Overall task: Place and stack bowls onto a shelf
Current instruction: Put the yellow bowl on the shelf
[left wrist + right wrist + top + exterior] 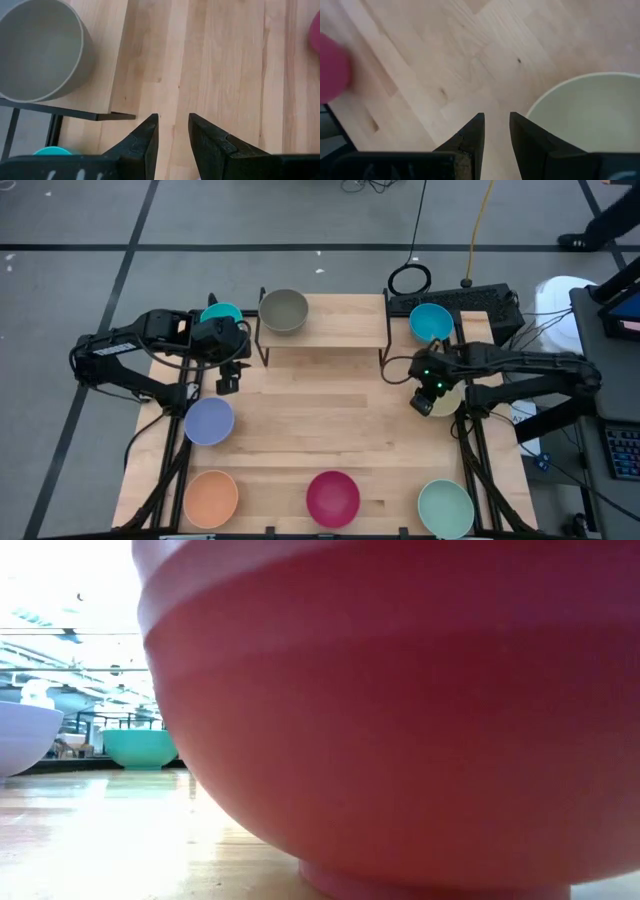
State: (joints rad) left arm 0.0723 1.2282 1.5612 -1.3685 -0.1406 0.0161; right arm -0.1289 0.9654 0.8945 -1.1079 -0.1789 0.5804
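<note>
Olive-grey bowl [284,310] sits on shelf [330,330], left end. Other bowls on desk [330,430] around it. Left end effector [173,131] hovers beside shelf's left legs, fingers slightly apart, holds nothing. Right end effector [496,131] hangs just beside cream bowl [590,112], narrow gap, empty.

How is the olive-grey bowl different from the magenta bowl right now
The olive-grey bowl sits on the shelf at its left end; the magenta bowl sits on the table at the near edge. Their colours differ too. Both are upright, empty and of like size.
</note>
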